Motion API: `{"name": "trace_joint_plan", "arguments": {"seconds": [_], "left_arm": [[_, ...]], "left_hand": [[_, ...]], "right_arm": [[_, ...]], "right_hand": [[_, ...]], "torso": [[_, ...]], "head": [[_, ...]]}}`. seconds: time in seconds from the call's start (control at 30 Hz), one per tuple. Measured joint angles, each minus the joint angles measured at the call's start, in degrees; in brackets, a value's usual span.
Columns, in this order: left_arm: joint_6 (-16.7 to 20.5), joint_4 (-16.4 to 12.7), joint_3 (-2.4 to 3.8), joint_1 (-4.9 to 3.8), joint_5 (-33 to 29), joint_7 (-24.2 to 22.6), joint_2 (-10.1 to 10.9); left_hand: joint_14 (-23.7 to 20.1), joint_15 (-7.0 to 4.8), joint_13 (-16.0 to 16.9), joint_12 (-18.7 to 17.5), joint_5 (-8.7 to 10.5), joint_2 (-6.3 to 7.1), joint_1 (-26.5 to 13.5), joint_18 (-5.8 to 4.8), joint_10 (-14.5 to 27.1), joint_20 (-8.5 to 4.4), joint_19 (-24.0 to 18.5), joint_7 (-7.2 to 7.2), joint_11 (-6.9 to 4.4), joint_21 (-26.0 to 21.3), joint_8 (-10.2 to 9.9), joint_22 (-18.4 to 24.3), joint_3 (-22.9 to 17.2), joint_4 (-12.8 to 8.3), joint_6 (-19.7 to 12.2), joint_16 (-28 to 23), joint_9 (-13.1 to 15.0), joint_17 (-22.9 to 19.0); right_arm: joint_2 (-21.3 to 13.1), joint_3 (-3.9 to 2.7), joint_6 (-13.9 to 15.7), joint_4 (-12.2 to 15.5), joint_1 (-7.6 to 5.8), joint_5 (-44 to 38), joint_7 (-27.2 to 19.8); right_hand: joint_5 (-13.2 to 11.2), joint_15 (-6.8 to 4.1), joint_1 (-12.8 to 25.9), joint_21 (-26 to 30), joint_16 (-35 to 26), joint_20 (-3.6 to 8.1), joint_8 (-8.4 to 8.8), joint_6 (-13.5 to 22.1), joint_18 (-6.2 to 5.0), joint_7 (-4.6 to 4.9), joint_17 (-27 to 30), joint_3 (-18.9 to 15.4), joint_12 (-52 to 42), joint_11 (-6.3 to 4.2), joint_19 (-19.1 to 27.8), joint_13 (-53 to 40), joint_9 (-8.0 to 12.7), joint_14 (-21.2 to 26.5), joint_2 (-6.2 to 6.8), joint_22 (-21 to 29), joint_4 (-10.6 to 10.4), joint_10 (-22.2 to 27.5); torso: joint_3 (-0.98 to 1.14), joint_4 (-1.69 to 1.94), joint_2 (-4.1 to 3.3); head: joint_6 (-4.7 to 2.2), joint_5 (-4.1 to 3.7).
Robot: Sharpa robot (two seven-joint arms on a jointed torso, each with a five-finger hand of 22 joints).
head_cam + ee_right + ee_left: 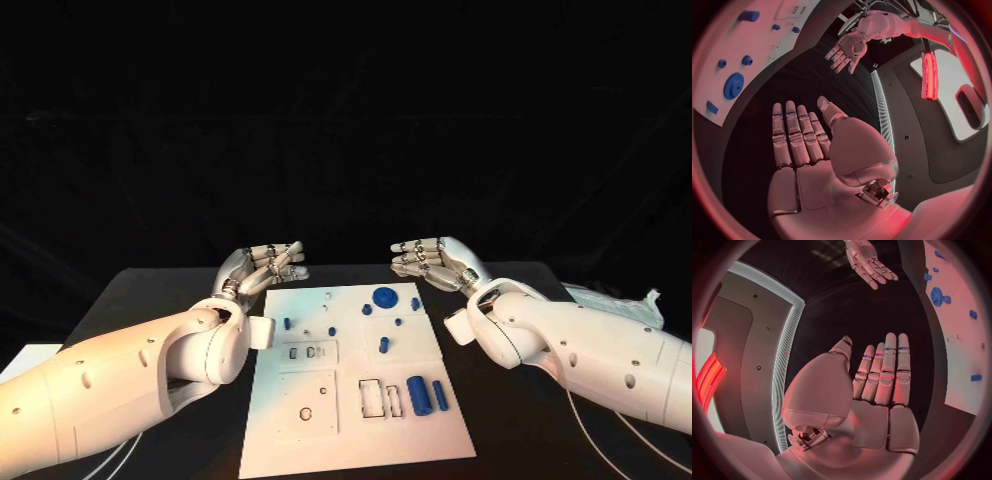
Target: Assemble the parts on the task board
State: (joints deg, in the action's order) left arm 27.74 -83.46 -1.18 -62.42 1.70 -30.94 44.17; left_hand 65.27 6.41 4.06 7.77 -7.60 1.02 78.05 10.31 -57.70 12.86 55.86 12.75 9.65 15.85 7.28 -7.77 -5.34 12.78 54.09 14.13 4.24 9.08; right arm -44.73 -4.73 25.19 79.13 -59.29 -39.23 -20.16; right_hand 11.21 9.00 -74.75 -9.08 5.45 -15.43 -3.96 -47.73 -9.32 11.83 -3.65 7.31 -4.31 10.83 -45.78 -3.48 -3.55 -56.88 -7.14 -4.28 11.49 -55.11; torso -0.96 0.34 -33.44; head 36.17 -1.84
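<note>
Head view: my left hand [264, 268] and right hand [433, 262] hover spread and empty at the far corners of the board [325, 430] on the bench. Blue parts [420, 396] lie untouched; nothing started. Next, I judge: reach in, pinch one.

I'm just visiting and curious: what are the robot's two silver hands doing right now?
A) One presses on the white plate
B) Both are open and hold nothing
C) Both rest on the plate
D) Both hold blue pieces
B: the left hand and right hand hover with fingers apart beyond the far end of the white task board, holding nothing.
</note>
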Motion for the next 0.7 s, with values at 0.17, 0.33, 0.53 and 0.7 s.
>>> {"name": "trace_joint_plan", "arguments": {"seconds": [0.17,0.33,0.53,0.7], "left_arm": [[-2.6,-3.6,0.03,-0.24,-0.5,0.3,2.4],[-4.6,-7.4,0.14,-0.45,-1.5,0.7,4.5],[-5.7,-11.0,0.37,-0.6,-2.3,1.2,6.0],[-6.2,-13.3,0.56,-0.65,-2.7,1.7,6.7]], "left_hand": [[5.1,-1.64,-0.1,-0.4,0.22,0.45,3.0,-0.01,-2.3,-1.79,4.8,-1.1,-1.38,1.2,0.0,-0.4,-0.7,-2.9,1.7,1.2,-0.3,2.8],[7.3,-2.64,-0.1,-1.1,0.22,0.65,3.2,-0.01,-4.4,-2.78,7.1,-1.4,-1.92,1.5,-0.7,-0.6,-0.8,-3.7,2.7,2.2,-0.4,5.3],[8.0,-2.91,-0.1,-1.9,0.22,0.65,3.2,-0.01,-5.0,-3.03,8.0,-1.42,-1.99,1.8,-1.1,-0.7,-0.7,-4.0,2.8,2.9,-0.4,7.0],[8.0,-2.91,-0.1,-2.2,0.22,0.65,3.2,-0.01,-5.0,-3.03,8.0,-1.42,-1.99,1.8,-1.4,-0.7,-0.5,-4.1,2.8,2.9,-0.4,7.5]], "right_arm": [[-0.2,-0.5,0.2,-0.4,-1.05,-10.6,1.9],[0.0,-0.92,-0.8,-0.5,-2.36,-24.0,6.6],[0.9,-1.15,-3.6,-0.7,-4.05,-38.6,13.2],[1.8,-1.26,-6.7,-1.1,-5.21,-48.5,18.0]], "right_hand": [[0.0,-2.17,-0.2,-2.6,1.4,2.09,0.0,-4.6,0.01,0.96,-0.8,1.9,0.0,-1.31,-6.3,-0.1,-0.1,-7.4,0.23,-0.7,1.9,-5.5],[-0.6,-4.3,0.7,-5.7,3.2,4.44,0.0,-7.6,-0.86,0.06,-2.2,3.0,0.0,-2.72,-12.2,-0.2,-0.2,-14.4,1.71,-1.7,3.0,-9.7],[-1.8,-8.26,1.4,-13.8,8.4,9.3,0.0,-11.5,-0.88,-2.45,-7.3,3.4,0.5,-5.46,-23.4,-0.3,-0.3,-26.5,4.74,-5.2,3.6,-14.9],[-2.1,-8.89,1.6,-17.6,13.1,10.98,0.0,-13.4,-0.87,-3.3,-11.6,3.9,0.5,-6.27,-25.4,-0.3,-0.5,-27.1,5.36,-7.2,3.2,-16.3]], "torso": [[-0.32,0.41,-1.26],[-0.82,1.14,-2.81],[-1.27,2.05,-4.42],[-1.65,2.78,-5.73]], "head": [[-0.49,-0.65],[-0.93,-1.38],[-1.41,-2.34],[-1.46,-2.66]]}}
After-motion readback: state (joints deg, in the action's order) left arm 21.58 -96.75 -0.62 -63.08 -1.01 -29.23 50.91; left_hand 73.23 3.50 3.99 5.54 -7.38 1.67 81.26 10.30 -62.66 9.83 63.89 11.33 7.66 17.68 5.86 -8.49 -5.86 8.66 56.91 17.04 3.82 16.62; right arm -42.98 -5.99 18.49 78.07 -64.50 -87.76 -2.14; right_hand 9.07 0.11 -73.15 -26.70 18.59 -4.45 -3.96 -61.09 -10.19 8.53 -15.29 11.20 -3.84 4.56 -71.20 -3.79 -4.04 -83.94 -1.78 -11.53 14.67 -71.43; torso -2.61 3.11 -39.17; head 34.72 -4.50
